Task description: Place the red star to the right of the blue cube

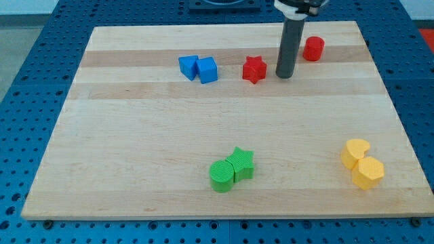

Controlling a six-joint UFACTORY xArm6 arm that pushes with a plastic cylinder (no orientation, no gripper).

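Note:
The red star lies near the view's top, right of centre. The blue cube sits a short way to its left, with a second blue block touching the cube's left side. My tip stands on the board just right of the red star, a small gap apart from it. A red round block lies to the upper right of my tip.
A green round block and a green star touch each other at the bottom centre. Two yellow blocks touch at the bottom right. The wooden board lies on a blue perforated table.

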